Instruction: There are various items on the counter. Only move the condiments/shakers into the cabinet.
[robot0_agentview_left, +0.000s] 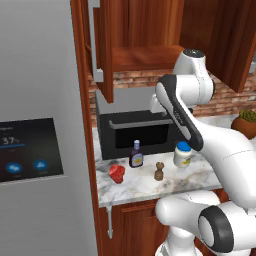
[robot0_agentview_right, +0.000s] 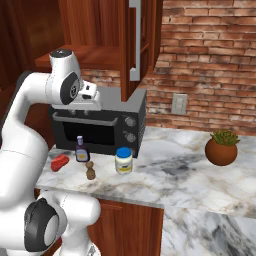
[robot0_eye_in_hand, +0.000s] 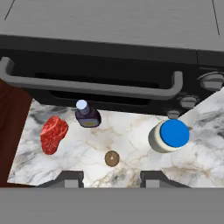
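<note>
On the veined marble counter (robot0_agentview_left: 145, 187) stand a dark glass bottle (robot0_agentview_left: 136, 155) with a white cap, a turned wooden pepper mill (robot0_agentview_left: 159, 171) and a round white jar (robot0_agentview_left: 182, 154) with a blue lid; a lumpy red chunk (robot0_agentview_left: 117, 173) lies left. The claw (robot0_eye_in_hand: 111, 177) hangs above, open, empty.

Red brick wall (robot0_agentview_right: 210, 60), black microwave (robot0_agentview_right: 102, 127), grey fridge (robot0_agentview_left: 40, 125), perhaps steel.

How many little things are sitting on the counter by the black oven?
4: red lumpy object leftmost, dark bottle beside it, brown shaker in front, blue-lidded jar rightmost.
</note>
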